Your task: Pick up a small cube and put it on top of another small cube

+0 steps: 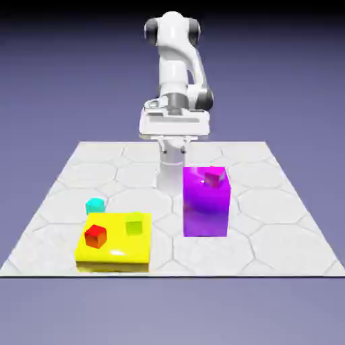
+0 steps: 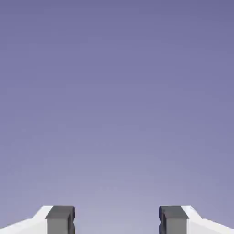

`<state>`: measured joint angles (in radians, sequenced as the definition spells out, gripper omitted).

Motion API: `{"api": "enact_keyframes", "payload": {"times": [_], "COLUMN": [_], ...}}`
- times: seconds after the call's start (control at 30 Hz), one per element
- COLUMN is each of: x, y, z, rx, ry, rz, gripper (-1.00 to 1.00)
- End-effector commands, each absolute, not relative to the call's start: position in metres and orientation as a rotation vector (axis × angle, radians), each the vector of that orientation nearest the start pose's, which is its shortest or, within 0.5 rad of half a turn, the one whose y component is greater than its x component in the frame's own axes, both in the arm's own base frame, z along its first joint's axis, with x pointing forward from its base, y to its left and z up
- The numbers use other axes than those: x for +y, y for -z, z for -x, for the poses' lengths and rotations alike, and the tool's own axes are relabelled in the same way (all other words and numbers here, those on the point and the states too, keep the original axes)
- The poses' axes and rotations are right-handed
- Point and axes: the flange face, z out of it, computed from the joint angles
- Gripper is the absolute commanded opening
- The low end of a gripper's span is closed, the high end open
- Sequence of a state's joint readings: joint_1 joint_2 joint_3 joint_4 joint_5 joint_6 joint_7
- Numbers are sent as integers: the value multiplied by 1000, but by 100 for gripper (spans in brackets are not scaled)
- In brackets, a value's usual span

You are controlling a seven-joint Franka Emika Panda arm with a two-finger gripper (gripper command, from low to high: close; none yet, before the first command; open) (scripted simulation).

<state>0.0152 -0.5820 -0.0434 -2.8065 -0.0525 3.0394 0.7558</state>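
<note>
The small cyan cube (image 1: 95,205) sits on the table just behind the yellow block's far left corner. The small bright red cube (image 1: 96,236) rests on top of the low yellow block (image 1: 114,256), near its left side. My gripper (image 1: 174,135) hangs high above the table's far edge, well away from both cubes. In the hand view my gripper (image 2: 116,219) is open. Its two grey fingertips (image 2: 60,219) stand wide apart with only the backdrop between them. No cube shows in the hand view.
A yellow-green cube (image 1: 135,226) also lies on the yellow block. A tall purple block (image 1: 205,205) stands to the exterior view's right of it, with a magenta-red cube (image 1: 214,177) on top. The table (image 1: 269,202) has hexagon tiles.
</note>
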Motion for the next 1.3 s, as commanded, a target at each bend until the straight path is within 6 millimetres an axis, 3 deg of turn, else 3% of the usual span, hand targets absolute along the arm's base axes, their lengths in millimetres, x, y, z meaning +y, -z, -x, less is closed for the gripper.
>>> {"api": "enact_keyframes", "payload": {"times": [0.0,0.33,0.63,0.93,1.27], "x": [-17,-119,-205,-275,-324], "y": [-470,-503,-500,-462,-383], "z": [-387,-359,-314,-257,-193], "rx": [962,1042,1129,1222,1318], "ry": [1093,1301,1437,1514,1524], "rz": [2465,2382,2317,2270,2242], "gripper": [0,0,0,0,0]}}
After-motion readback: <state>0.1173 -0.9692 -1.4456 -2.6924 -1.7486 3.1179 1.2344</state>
